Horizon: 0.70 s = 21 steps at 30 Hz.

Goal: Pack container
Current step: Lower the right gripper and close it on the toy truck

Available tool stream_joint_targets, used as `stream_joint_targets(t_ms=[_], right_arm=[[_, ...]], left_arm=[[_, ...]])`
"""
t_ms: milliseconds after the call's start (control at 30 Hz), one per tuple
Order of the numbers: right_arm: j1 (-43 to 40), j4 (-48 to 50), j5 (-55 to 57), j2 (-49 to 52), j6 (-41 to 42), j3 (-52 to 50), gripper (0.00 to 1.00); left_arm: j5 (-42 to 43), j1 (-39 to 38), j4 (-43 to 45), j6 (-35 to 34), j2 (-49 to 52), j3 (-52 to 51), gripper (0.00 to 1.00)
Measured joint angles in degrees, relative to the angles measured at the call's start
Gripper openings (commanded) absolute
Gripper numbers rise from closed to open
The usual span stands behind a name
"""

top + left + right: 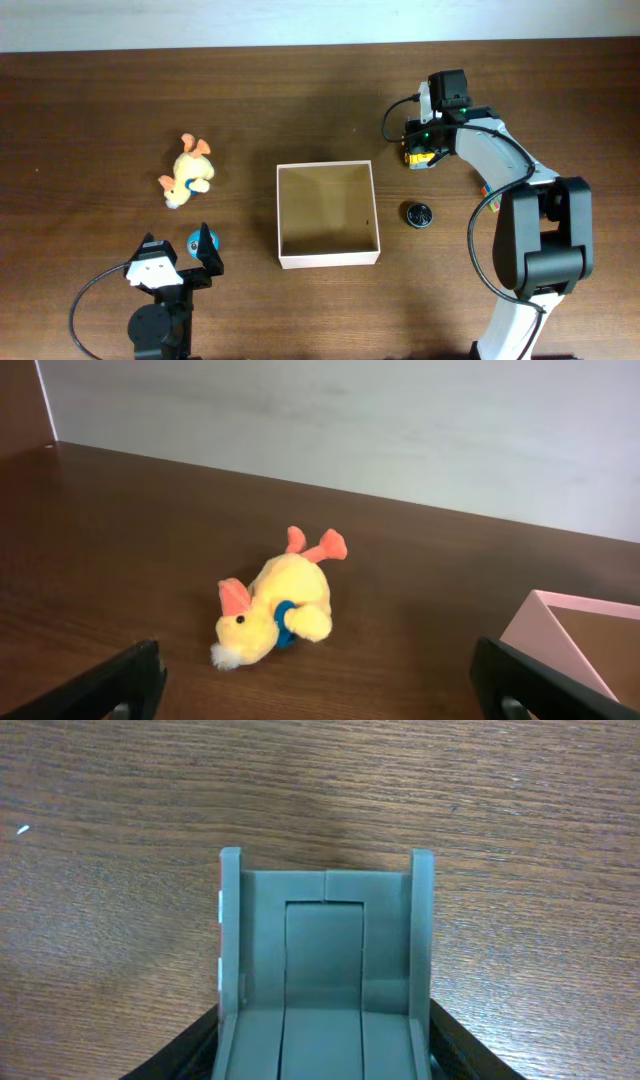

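Note:
The container, a square shallow box with white walls and a tan inside, stands in the middle of the table with nothing in it; its corner shows in the left wrist view. A yellow plush duck lies on its side to the left of it. My left gripper sits wide open near the front edge, just short of the duck. At the back right my right gripper is down on a yellow toy. Its black fingers are open on both sides of the toy's grey tray-shaped part.
A small black round thing lies right of the container. A small blue thing rests on the table by my left gripper's right finger. The right arm's base stands at the front right.

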Motion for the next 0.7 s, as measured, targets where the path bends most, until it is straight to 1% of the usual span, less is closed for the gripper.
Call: stream_joint_targets(t_ms=[200, 300, 700], right_arm=[[0.00, -0.57, 0.00, 0.00, -0.83, 0.00, 0.50], [0.00, -0.74, 0.00, 0.00, -0.87, 0.00, 0.45], [0.00, -0.52, -0.02, 0.00, -1.09, 0.09, 0.42]], left_arm=[[0.00, 0.00, 0.02, 0.00, 0.00, 0.00, 0.99], [0.02, 0.00, 0.00, 0.00, 0.00, 0.00, 0.99], [0.02, 0.00, 0.02, 0.00, 0.00, 0.00, 0.99]])
